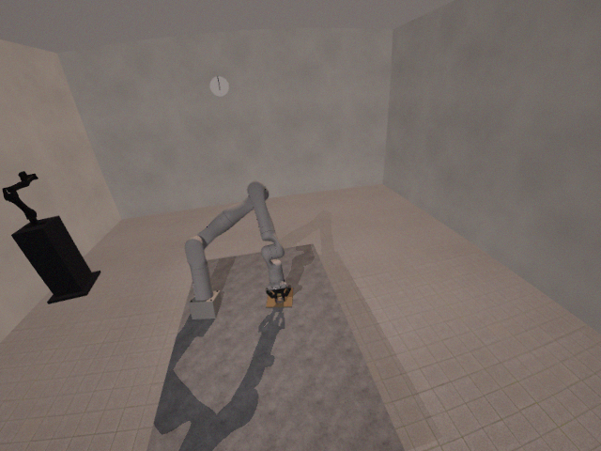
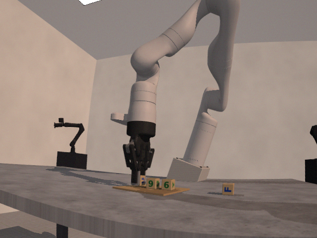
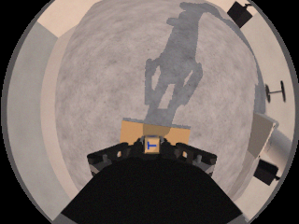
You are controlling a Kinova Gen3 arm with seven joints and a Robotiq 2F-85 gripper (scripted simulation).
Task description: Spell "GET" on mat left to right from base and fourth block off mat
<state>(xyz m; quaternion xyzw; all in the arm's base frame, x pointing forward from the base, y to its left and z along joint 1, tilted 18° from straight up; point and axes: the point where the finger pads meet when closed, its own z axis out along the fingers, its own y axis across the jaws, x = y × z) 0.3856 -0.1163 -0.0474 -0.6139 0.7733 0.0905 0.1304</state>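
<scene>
My gripper (image 2: 137,180) points straight down and is shut on a small wooden block with a blue letter T on top (image 3: 151,146). In the exterior view the held block (image 2: 142,180) rests low on the thin tan mat (image 2: 151,190), at the left end of a row. Two more wooden blocks with green marks (image 2: 153,183) (image 2: 167,184) stand on the mat right beside it, close together. A fourth block with a blue F (image 2: 228,189) lies on the grey table off the mat, to the right. In the top view the gripper (image 1: 278,294) sits over the mat (image 1: 280,304).
The arm's base (image 2: 187,169) stands behind the mat. The grey table's curved front edge (image 2: 102,220) runs near the camera. A black arm on a black pedestal (image 1: 51,256) stands far off on the floor.
</scene>
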